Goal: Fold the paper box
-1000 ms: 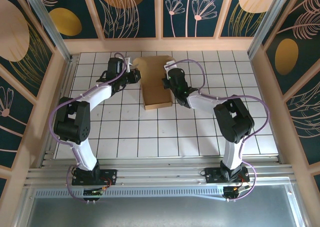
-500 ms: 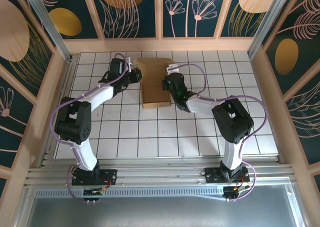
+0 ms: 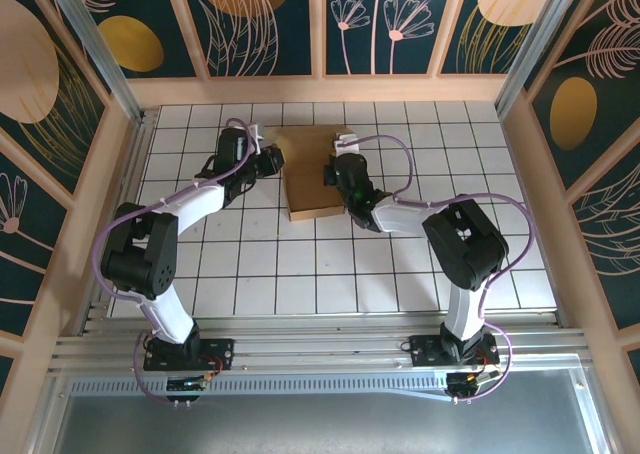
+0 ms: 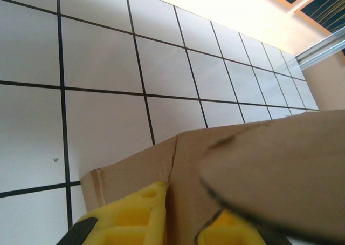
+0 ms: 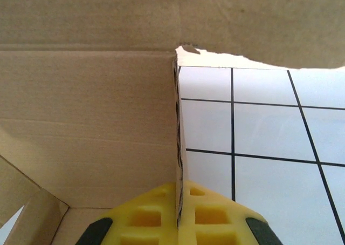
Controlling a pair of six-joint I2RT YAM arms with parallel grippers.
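The paper box (image 3: 312, 184) is a brown cardboard piece on the white tiles at the back middle, partly folded, with its side walls raised. My left gripper (image 3: 274, 160) is at its left wall and my right gripper (image 3: 333, 170) at its right wall. In the left wrist view the yellow fingers (image 4: 129, 215) pinch a cardboard wall (image 4: 215, 148), and a blurred flap hides part of the right finger. In the right wrist view the gripper (image 5: 179, 215) is shut on the thin edge of an upright wall (image 5: 86, 121).
The tiled table (image 3: 300, 264) is boxed in by wooden walls, with the back wall (image 3: 320, 89) just behind the box. An aluminium rail (image 3: 300, 349) runs along the near edge by the arm bases.
The box's far flap has tipped over toward the near side and now looks darker and flatter. Both grippers have shifted slightly with the side walls, and the left elbow has swung outward.
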